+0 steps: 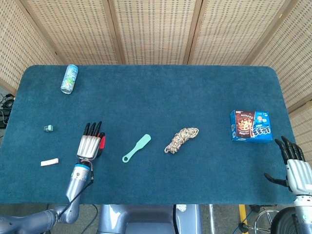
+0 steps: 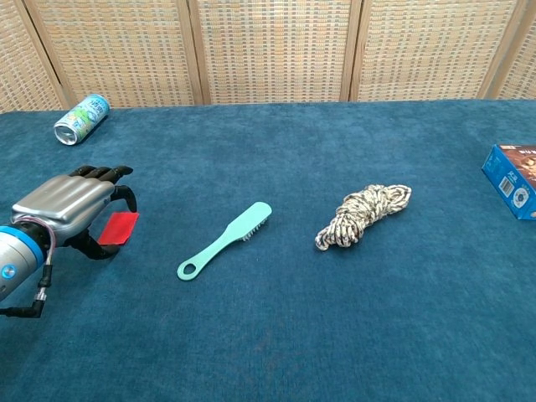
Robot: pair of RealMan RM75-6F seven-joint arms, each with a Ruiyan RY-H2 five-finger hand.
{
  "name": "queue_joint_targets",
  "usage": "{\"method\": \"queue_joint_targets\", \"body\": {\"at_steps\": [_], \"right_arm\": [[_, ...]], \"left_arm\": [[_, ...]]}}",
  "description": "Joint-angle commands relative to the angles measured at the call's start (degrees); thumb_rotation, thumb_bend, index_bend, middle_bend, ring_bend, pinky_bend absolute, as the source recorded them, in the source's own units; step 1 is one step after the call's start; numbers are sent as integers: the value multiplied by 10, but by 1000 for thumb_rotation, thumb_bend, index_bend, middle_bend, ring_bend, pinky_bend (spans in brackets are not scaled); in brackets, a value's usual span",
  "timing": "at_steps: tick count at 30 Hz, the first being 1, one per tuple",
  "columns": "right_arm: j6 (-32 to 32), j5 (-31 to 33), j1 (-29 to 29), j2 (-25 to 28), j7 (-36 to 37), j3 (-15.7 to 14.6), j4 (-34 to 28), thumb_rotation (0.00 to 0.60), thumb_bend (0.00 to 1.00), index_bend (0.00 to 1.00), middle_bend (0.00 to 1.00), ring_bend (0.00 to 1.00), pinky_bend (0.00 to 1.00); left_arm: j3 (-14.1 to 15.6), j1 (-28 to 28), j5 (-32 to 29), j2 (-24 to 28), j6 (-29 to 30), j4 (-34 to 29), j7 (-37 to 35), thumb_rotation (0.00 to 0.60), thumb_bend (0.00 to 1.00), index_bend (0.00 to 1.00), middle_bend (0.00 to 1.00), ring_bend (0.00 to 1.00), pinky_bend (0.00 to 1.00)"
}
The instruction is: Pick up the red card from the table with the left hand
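Step in hand, by my read: the grasp itself — left hand [image 2: 63, 205] is down over the card [image 2: 120, 229] at the near-left part of the table [image 1: 195, 92], but the card isn't lifted yet.

Chest view: hand is palm-down, knuckles up, fingers curled forward and down w/ dark index fingertip at the card's far-right corner; thumb hooks round below, near the card's near edge. The card lies flat on the cloth, most of its red face showing to the right of the hand. Head view shows only a red sliver beside the hand [image 1: 90, 142], card [image 1: 102, 142] mostly hidden under it.

Is it pinched? Can't tell — thumb and index finger bracket the card's near and far edges, but contact is hidden by the palm. Fingers are half-curled, neither spread wide nor fully closed.

Next move prob. calls for closing thumb against fingers on the card's edge, then a slow lift; a thin flat card on carpet is hard to get under, so it may need a slight drag or tilt first.

Right hand [image 1: 292, 163] sits at the table's near-right corner, fingers apart, holding nothing, well clear of the box [image 1: 250, 126].
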Motion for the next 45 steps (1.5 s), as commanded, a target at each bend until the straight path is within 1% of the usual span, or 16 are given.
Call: {"method": "queue_joint_targets", "body": {"at_steps": [1,8,12,16,24,35,41,45], "right_arm": [[0,0,0,0,0,0,0,600,0,0,0,0,0],[1,-1,0,0,-1,0,0,600,0,0,0,0,0],[1,-1,0,0,-1,0,-1,600,0,0,0,0,0],[1,-1,0,-1,-2,0,-1,600,0,0,0,0,0],[2,-1,-1,-1,-4,0,-1,600,0,0,0,0,0],[2,-1,-1,-1,-1,0,0,600,0,0,0,0,0],[2,-1,-1,-1,-1,0,0,600,0,0,0,0,0],[2,-1,-1,-1,-1,0,0,600,0,0,0,0,0]], "left_arm": [[-1,-1,1,-3,0,3,2,600,306,328,0,0,0],[-2,0,1,-8,-3,15,1,600,325,350,0,0,0],[-2,3,1,-8,-4,17,-4,600,394,369,0,0,0],[-1,5,4,-8,-2,20,-5,600,397,394,0,0,0],[-4,6,6,-6,-4,22,-10,600,400,404,0,0,0],[-5,8,10,-14,-2,31,-13,600,401,543,0,0,0],[-8,8,7,-18,-5,40,-15,600,406,559,0,0,0],[-9,8,6,-19,-8,44,-17,600,448,561,0,0,0]]}}
